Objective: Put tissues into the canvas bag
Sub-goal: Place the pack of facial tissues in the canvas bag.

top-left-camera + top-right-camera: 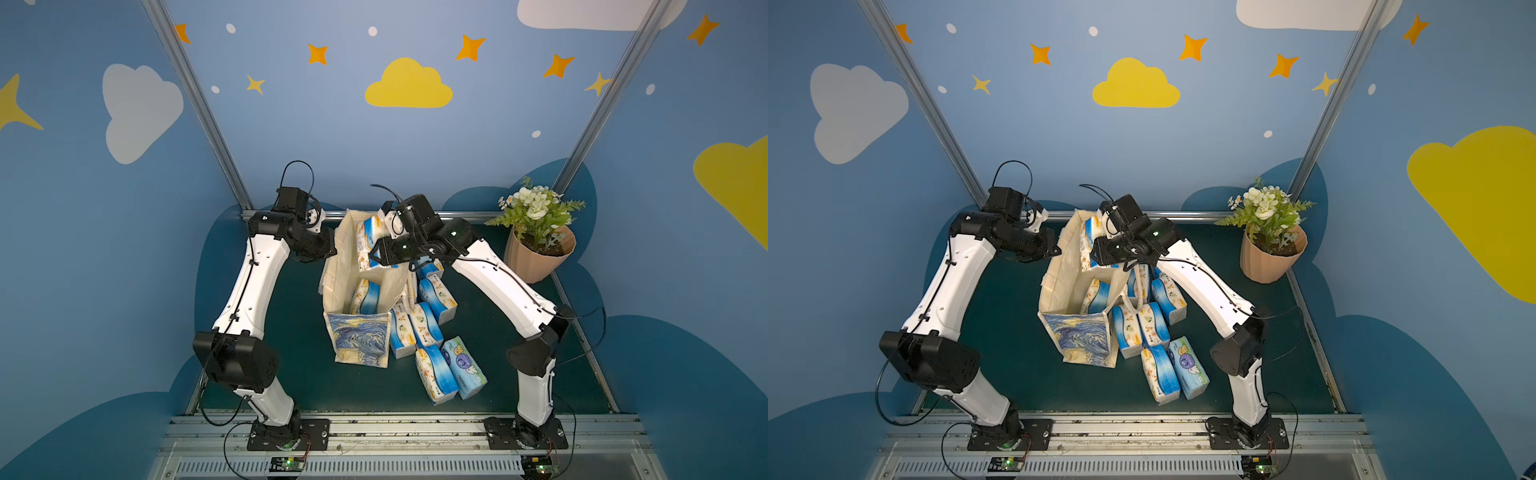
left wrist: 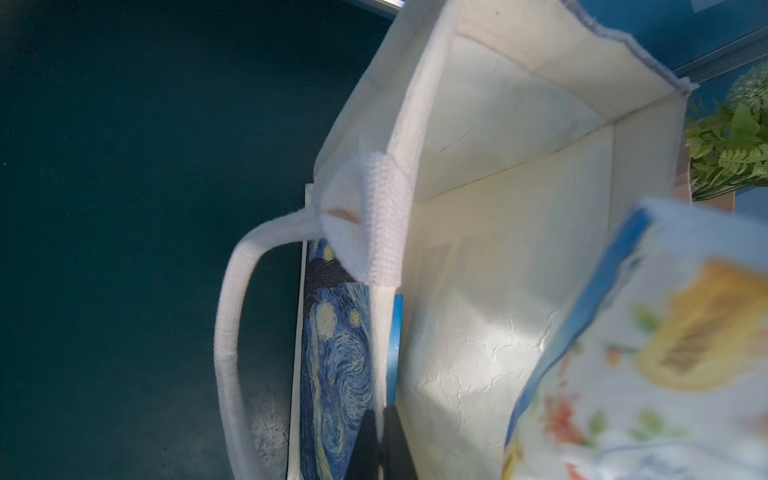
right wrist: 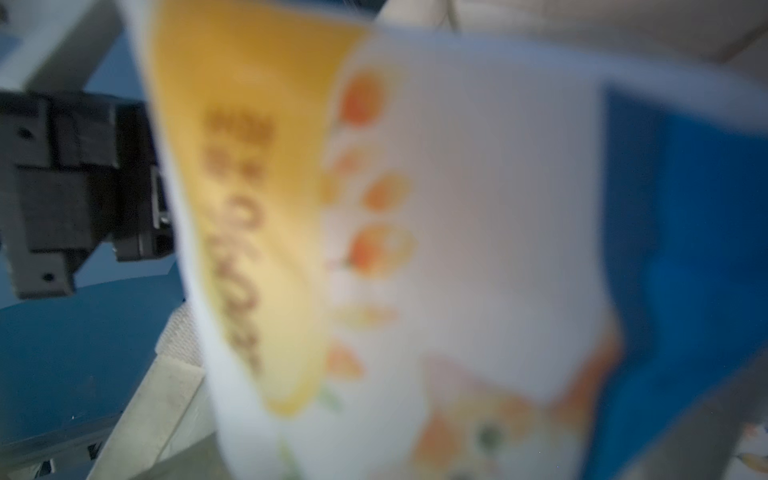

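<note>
Right gripper [image 1: 375, 254] is clamped on a held pack [image 1: 368, 235], which is blurred in the wrist view, over the mouth of the canvas bag [image 1: 359, 340]. Left gripper [image 1: 329, 250] is closed at the bag's 10 o'clock rim, its fingers hidden. Dark green mat [image 1: 299, 374]; blue cloud-painted walls [image 1: 374, 145]. Loose packs [image 1: 424, 328], white with blue waves, are lying at the bag's 3–5 o'clock.

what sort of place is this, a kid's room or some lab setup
Probably a staged robot test booth: cloud-and-star wall panels in a metal frame, a left arm and right arm bolted to a rail, a potted plant as decoration.
</note>
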Robot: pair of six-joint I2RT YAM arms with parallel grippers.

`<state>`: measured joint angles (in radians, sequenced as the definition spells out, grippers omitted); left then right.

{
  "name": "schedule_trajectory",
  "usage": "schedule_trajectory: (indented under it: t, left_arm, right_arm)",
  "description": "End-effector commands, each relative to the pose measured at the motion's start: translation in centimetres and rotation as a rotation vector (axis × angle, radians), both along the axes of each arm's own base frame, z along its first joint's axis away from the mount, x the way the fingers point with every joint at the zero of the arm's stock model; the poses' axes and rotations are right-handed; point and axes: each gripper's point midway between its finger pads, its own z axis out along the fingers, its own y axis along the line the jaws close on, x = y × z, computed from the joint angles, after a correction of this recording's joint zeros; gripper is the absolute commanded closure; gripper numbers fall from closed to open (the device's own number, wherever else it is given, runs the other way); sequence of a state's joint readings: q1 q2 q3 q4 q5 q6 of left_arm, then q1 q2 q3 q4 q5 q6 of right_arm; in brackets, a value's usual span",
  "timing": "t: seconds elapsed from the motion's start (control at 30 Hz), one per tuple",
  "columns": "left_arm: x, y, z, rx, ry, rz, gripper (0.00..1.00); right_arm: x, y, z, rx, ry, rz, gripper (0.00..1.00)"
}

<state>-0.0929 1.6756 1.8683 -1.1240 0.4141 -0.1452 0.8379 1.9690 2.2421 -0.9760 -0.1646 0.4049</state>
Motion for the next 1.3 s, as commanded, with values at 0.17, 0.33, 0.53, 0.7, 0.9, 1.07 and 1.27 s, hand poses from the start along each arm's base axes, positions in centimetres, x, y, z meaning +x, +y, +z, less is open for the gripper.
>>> schedule_trajectory:
  t: [0.17, 0.33, 0.53, 0.7, 0.9, 1.07, 1.27]
  left_arm:
    - [0.7, -0.3, 0.6, 0.001, -0.021, -0.02, 0.96]
    - [0.5, -0.3, 0.4, 0.0, -0.015, -0.021, 0.96]
    - [0.5, -0.2, 0.4, 0.007, -0.014, -0.02, 0.96]
    - [0.4, -0.3, 0.3, 0.001, -0.008, -0.023, 0.96]
    - [0.1, -0.1, 0.4, 0.012, -0.012, -0.023, 0.96]
    - [0.0, 0.0, 0.6, 0.021, -0.017, -0.025, 0.96]
    - [-0.2, 0.2, 0.4, 0.029, -0.015, -0.022, 0.96]
  right_arm:
    - [-4.3, -0.5, -1.8, -0.072, 0.126, 0.132, 0.37]
    - [-4.4, 0.7, -1.6, -0.038, 0.156, 0.156, 0.35]
    - [-4.3, -0.9, 0.3, -0.042, 0.07, 0.155, 0.32]
    - [-4.6, -3.2, 2.6, -0.004, -0.014, 0.136, 0.27]
    - [-5.3, -8.3, 4.3, -0.002, -0.099, 0.038, 0.25]
    - [-7.6, -15.0, -0.6, -0.175, -0.046, -0.051, 0.24]
    - [-13.4, -21.8, -9.6, -0.408, 0.132, -0.098, 0.24]
